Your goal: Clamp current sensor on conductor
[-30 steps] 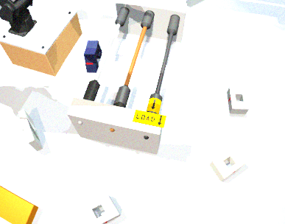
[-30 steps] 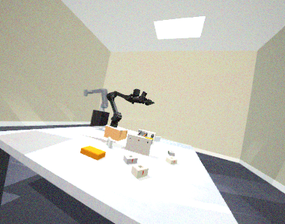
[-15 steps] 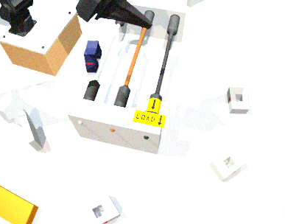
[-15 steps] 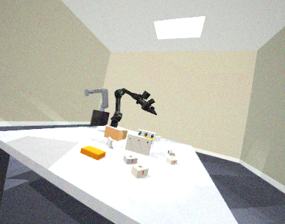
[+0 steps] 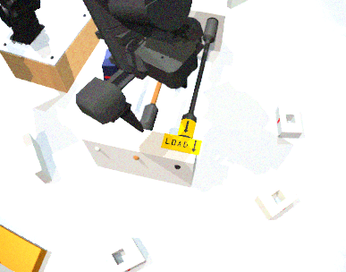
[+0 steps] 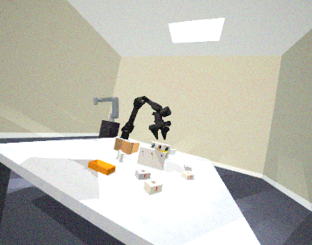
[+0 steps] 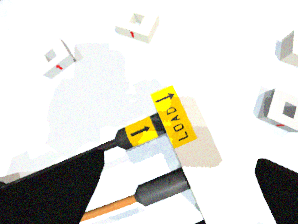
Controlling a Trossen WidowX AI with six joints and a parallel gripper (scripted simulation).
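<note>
The blue open sensor [image 5: 107, 68] stands left of the conductors, partly hidden by the arm in the top view; a bit of its red mark shows, but not which way it points. The black LOAD conductor [image 5: 199, 80] [image 7: 108, 144] runs to the front panel, with a yellow arrow sleeve [image 5: 186, 128] [image 7: 141, 132] near its front end. The yellow LOAD marker [image 5: 175, 142] [image 7: 179, 127] sits on the panel's top edge, its arrow pointing to the front. My gripper [image 5: 164, 107] [image 6: 161, 138] [image 7: 180, 161] is open and empty, pointing down above the conductor stand. The sensor is not between the fingers.
An orange conductor [image 5: 156, 93] [image 7: 115, 205] runs beside the LOAD one. The stand's front panel [image 5: 139, 167] [image 6: 151, 158] rises from the table. White blocks [image 5: 289, 127] [image 6: 153, 188] [image 7: 137, 30], an orange tray [image 5: 19, 243] [image 6: 101, 168] and a wooden base [image 5: 59, 73] [image 6: 126, 146] stand around it.
</note>
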